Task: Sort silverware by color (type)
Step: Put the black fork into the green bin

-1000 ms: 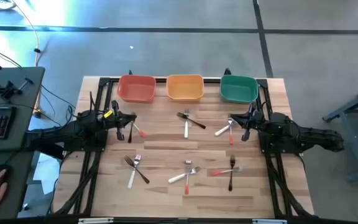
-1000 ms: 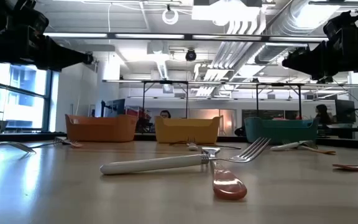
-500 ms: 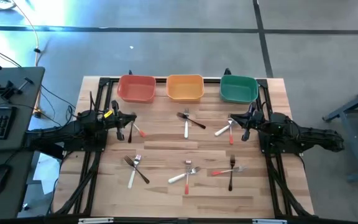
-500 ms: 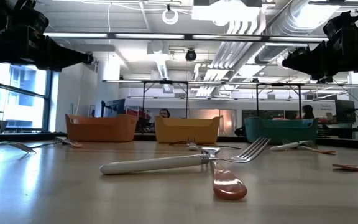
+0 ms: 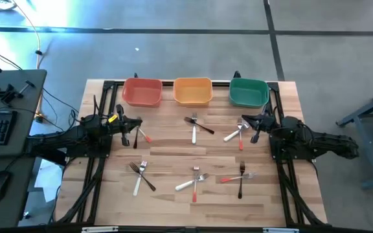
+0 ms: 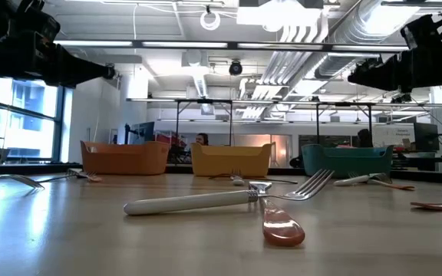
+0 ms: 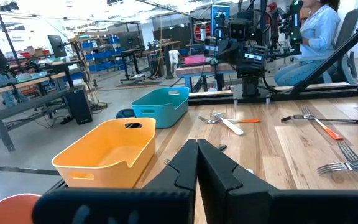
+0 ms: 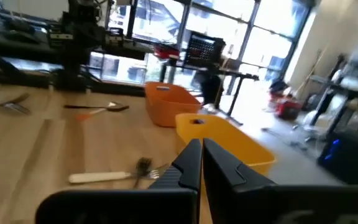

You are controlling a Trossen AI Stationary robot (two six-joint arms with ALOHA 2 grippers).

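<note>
High view: silverware is all on the desk (image 5: 173,150) and none is in the bins. The twelve forks lie in crossed pairs:

- **Far left:** a black fork (image 5: 136,136) and an orange-red fork (image 5: 146,136) lie just beside the left claw (image 5: 133,124).
- **Far centre:** a white fork (image 5: 194,134) is crossed by a black fork (image 5: 201,125).
- **Far right:** a white fork (image 5: 232,134) and an orange-red fork (image 5: 241,141) lie just beside the right claw (image 5: 247,123).
- **Near row:** a white/black pair (image 5: 140,178) is at the left, a white/orange-red pair (image 5: 192,184) in the centre, and an orange-red/black pair (image 5: 238,177) at the right.

No fork has been moved since a second ago. The orange-red bin (image 5: 142,92), yellow bin (image 5: 193,91) and green bin (image 5: 248,93) remain in a row at the far edge, apparently empty.

One change is noted at the desk: the right arm has been shifted slightly, with its claw carried a little toward the far edge, by the far-right pair. The same shift is hardly seen in the low view in the dark arm at upper right. The left arm has not been moved.

In the wrist views both claws are seen narrow, with fingers pressed together and nothing held. At the left screen edge, a person's hand that was on a mouse has been withdrawn.

Sorting is judged not yet begun. The right arm's shift is read as the first approach to the far-right pair, and the claw would have to be opened before any pick.
</note>
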